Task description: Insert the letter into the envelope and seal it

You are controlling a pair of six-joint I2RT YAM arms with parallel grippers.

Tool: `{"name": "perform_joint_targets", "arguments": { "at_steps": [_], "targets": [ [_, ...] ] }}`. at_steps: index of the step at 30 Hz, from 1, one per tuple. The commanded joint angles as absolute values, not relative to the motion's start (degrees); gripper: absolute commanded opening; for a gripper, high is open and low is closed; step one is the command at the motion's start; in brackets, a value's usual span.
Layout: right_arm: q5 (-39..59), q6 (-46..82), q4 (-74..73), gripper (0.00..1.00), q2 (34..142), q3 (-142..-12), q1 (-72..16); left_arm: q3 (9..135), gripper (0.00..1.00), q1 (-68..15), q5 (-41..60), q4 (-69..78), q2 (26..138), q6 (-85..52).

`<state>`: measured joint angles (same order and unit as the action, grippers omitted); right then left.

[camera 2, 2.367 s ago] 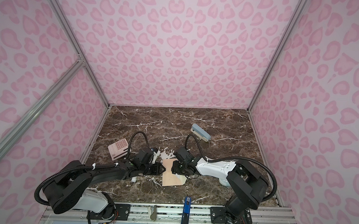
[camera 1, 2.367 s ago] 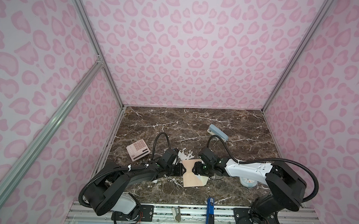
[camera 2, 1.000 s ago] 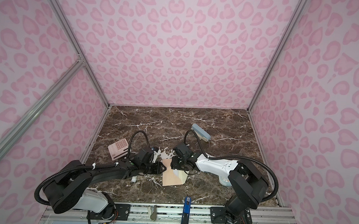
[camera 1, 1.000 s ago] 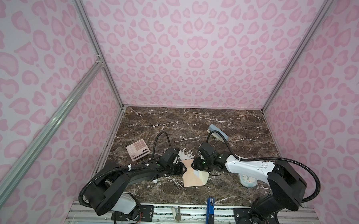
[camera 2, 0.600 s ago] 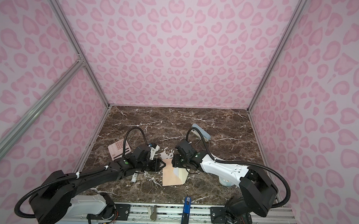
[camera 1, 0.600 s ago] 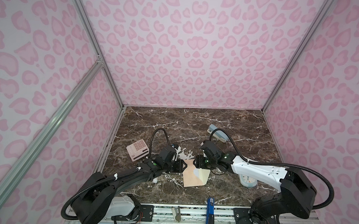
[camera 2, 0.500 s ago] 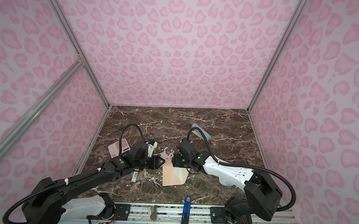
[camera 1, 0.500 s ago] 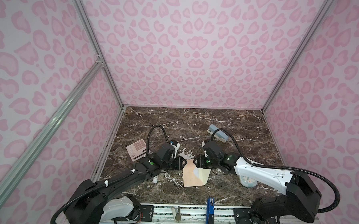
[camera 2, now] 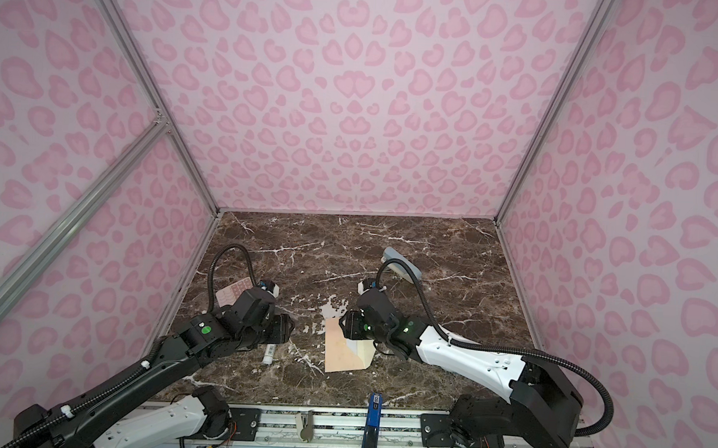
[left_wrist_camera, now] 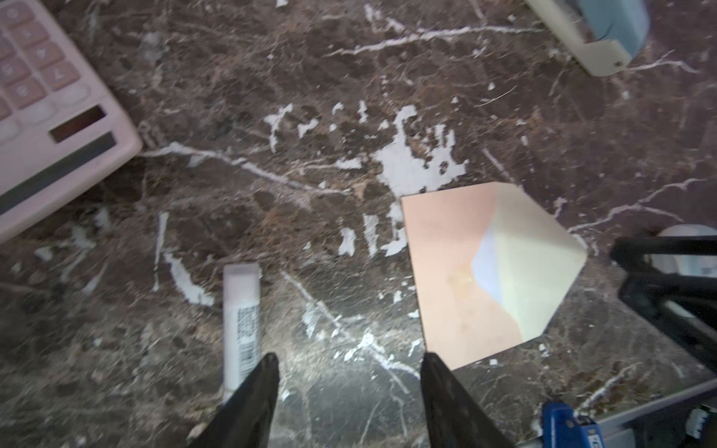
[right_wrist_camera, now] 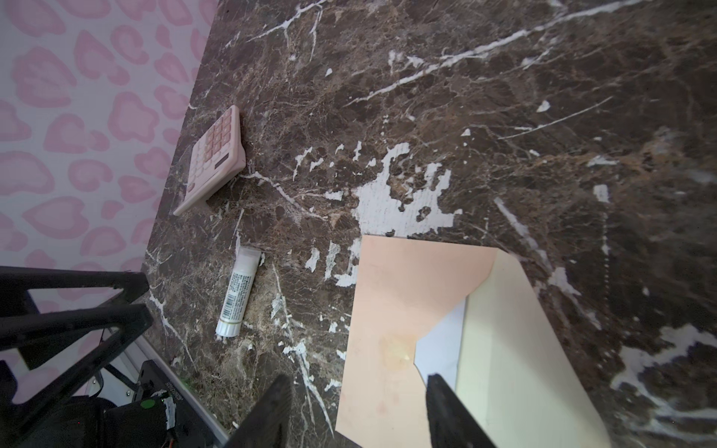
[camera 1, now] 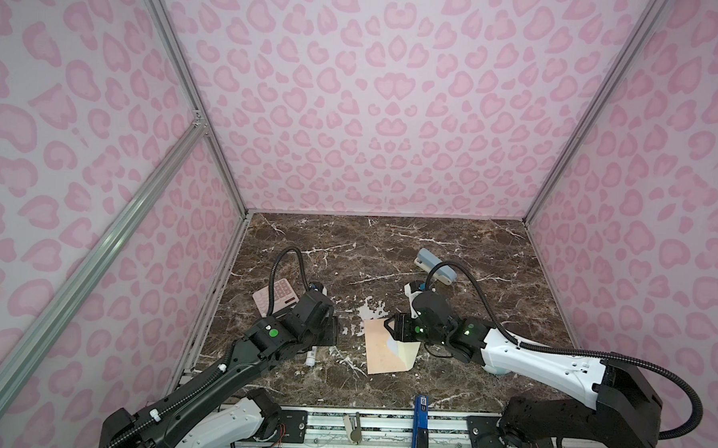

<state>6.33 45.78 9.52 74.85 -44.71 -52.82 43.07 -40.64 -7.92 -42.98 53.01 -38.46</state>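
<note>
Brown marble worktop [camera 1: 389, 255] boxed in by pink spotted walls [camera 1: 375, 109].

Peach-orange envelope [left_wrist_camera: 458, 279] flat on the worktop, just ahead of the left gripper [left_wrist_camera: 349, 357] and off to one side, with its near corner close by one fingertip [left_wrist_camera: 430, 364]. Same envelope partly beneath the right gripper [right_wrist_camera: 359, 377]. Triangular flap [left_wrist_camera: 535, 263] open, cream inside facing up, pointing away from the left gripper and toward the right gripper. White letter [right_wrist_camera: 442, 341] inside the pocket, showing only as a pale sliver at the mouth; judged seated almost to full depth.

Handling, as judged:
- Thin paper, very light, limp across its span, firmer along the flap's fold.
- Smooth against polished stone, so likely to slide under any sideways push.
- Easily creased or dog-eared, though not breakable.
- Best taken at the flap's free tip or slanted edge, the only part likely to lift off the worktop.
- Body better pinned from above with a fingertip than pinched at a flat-lying edge.

Left gripper: jaws well apart, nothing between them but bare worktop, nothing held. White glue stick [left_wrist_camera: 240, 322] alongside the outer face of the other finger; contact not discernible.

Right gripper: jaws likewise apart and empty. One fingertip [right_wrist_camera: 436, 388] over the envelope's mouth at the letter's exposed edge, the other over bare worktop just off the envelope's long side. Contact with the paper not discernible.
</note>
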Motion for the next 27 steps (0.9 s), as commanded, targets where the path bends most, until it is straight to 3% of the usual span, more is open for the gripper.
{"name": "perform_joint_targets", "arguments": {
  "at_steps": [1, 12, 23, 27],
  "targets": [
    [4.6, 44.38, 6.27, 0.58, 75.14, -44.18, -54.58, 43.15, 0.66, -40.67, -10.56, -49.54, 52.97, -41.49],
    [1.02, 37.59, -2.47, 0.57, 75.49, -40.52, -62.45, 40.93, 0.68, -38.48, -17.42, -45.68, 65.45, -40.42],
    [-2.44, 35.39, -3.08, 0.57, 76.3, -40.08, -67.3, 38.45, 0.49, -32.26, -10.72, -38.6, 72.44, -34.5],
    [-3.15, 35.77, -3.22, 0.57, 75.96, -39.4, -67.41, 38.93, 0.47, -31.07, -8.49, -37.97, 74.71, -32.81]
  ]
}}
